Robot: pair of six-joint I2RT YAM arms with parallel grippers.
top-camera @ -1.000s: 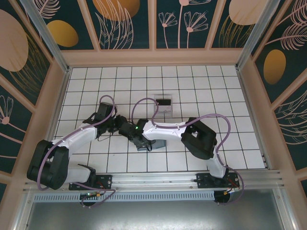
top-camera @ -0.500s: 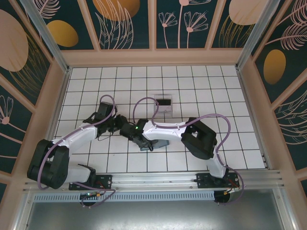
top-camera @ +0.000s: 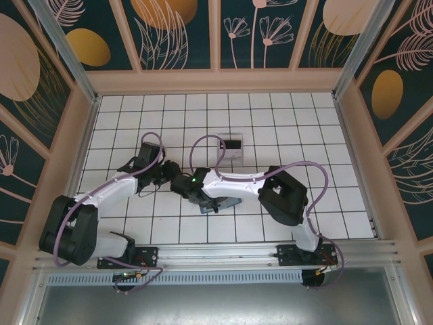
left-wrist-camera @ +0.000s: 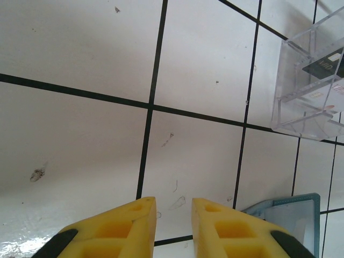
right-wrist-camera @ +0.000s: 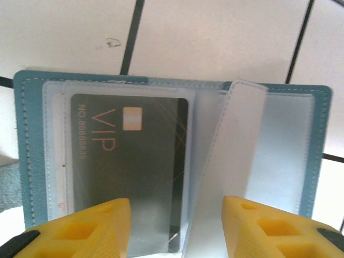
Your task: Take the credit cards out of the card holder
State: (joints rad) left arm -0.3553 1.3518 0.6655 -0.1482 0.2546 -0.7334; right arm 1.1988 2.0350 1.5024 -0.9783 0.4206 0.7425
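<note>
The teal card holder (right-wrist-camera: 24, 161) lies open on the white tiles, and it also shows in the top view (top-camera: 229, 202). A dark credit card (right-wrist-camera: 134, 161) marked VIP sits inside a clear sleeve on its left half. One clear sleeve leaf (right-wrist-camera: 231, 161) stands up at the middle fold. My right gripper (right-wrist-camera: 176, 228) hangs open just above the holder, one finger over the card and the other right of the leaf, gripping nothing. My left gripper (left-wrist-camera: 174, 228) hovers over bare tile left of the holder's corner (left-wrist-camera: 293, 215), jaws slightly apart with nothing between them.
A clear plastic tray (top-camera: 232, 145) stands a few tiles behind the holder and holds a dark card (left-wrist-camera: 327, 63). In the top view both wrists meet near the floor's middle. Wooden walls ring the tiled floor.
My right gripper's jaws have spread a little wider, and the card holder and the wrist have both shifted slightly to the right. The left arm has barely moved.
</note>
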